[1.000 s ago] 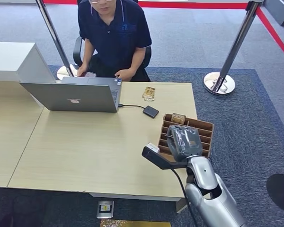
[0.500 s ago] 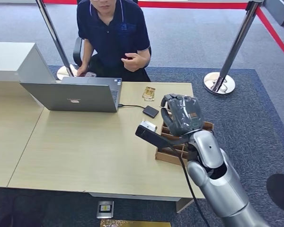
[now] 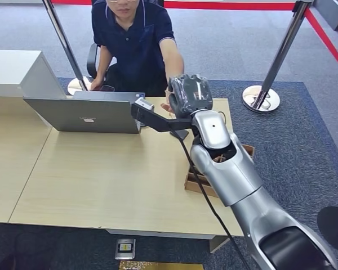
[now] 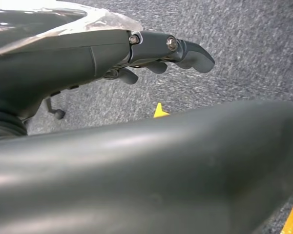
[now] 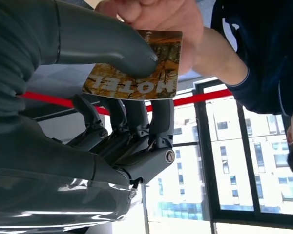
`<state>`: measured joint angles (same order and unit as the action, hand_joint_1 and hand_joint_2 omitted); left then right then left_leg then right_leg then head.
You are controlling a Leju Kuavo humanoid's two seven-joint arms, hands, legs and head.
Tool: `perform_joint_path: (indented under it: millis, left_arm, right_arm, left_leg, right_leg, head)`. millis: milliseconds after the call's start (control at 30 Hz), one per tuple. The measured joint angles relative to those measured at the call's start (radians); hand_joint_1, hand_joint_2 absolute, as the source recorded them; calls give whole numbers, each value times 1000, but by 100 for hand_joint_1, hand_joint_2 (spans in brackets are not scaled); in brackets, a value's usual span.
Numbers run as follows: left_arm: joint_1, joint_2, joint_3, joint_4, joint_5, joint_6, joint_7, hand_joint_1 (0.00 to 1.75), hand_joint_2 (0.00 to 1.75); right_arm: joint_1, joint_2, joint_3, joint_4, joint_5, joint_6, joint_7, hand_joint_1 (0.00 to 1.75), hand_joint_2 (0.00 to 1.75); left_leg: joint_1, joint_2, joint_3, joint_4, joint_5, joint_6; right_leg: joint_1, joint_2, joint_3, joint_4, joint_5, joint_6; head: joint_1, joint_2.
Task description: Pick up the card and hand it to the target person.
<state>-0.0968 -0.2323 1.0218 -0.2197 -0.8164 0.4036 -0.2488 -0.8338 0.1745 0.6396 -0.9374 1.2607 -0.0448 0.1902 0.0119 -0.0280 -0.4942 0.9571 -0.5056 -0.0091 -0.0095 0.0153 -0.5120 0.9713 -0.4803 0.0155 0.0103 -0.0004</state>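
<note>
From the head view you cannot see the card: the right hand (image 3: 190, 95), wrapped in clear film, covers it, and also hides most of the person's hand (image 3: 166, 106) at its 9 o'clock edge. The right wrist view shows one card (image 5: 137, 68), printed "HOTEL", pinched between the thick thumb and the darker fingers (image 5: 137, 114), while the person's hand (image 5: 156, 14) already touches its far end. The person's face is cut off by the frame. At 9 o'clock from the hand sits one laptop (image 3: 84, 112); at 5 o'clock, one slotted cardboard box (image 3: 197, 183), largely hidden behind the arm. The left hand (image 4: 152, 48) hangs over grey carpet, fingers loosely extended and holding nothing. One yellow floor mark (image 4: 160, 111) peeks out, half covered.
</note>
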Motion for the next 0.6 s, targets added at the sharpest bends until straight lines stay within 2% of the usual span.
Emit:
perform_joint_path:
  millis: [133, 200, 267, 333, 433, 567, 600]
  left_arm:
    - [-1, 0, 1, 0, 2, 2, 20, 0, 0]
    - [-1, 0, 1, 0, 3, 4, 27, 0, 0]
    - [-1, 0, 1, 0, 4, 6, 34, 0, 0]
    - [-1, 0, 1, 0, 5, 7, 37, 0, 0]
    - [-1, 0, 1, 0, 6, 7, 37, 0, 0]
    - [-1, 0, 1, 0, 3, 5, 31, 0, 0]
    - [-1, 1, 1, 0, 3, 4, 29, 0, 0]
  right_arm:
    - [-38, 33, 5, 102, 10, 6, 1, 140, 175]
    - [-48, 44, 6, 142, 12, 4, 0, 107, 175]
    - [-53, 51, 6, 177, 13, 1, -4, 42, 175]
    - [-54, 57, 9, 209, 13, -2, -8, 3, 175]
    - [-54, 59, 12, 245, 14, -12, -15, 0, 175]
    - [-54, 60, 16, 275, 15, -29, -15, 0, 0]
    - [-54, 60, 17, 280, 15, -33, -14, 0, 0]
  left_leg:
    - [0, 0, 0, 0, 0, 0]
    - [0, 0, 0, 0, 0, 0]
    - [0, 0, 0, 0, 0, 0]
    - [0, 0, 0, 0, 0, 0]
    - [0, 0, 0, 0, 0, 0]
    - [0, 0, 0, 0, 0, 0]
    - [0, 0, 0, 0, 0, 0]
  right_leg:
    - [0, 0, 0, 0, 0, 0]
    - [0, 0, 0, 0, 0, 0]
    - [0, 0, 0, 0, 0, 0]
    - [0, 0, 0, 0, 0, 0]
    - [0, 0, 0, 0, 0, 0]
    - [0, 0, 0, 0, 0, 0]
    - [0, 0, 0, 0, 0, 0]
  head:
    - [0, 0]
    - [0, 0]
    - [0, 0]
    - [0, 0]
    - [0, 0]
    - [0, 0]
    - [0, 0]
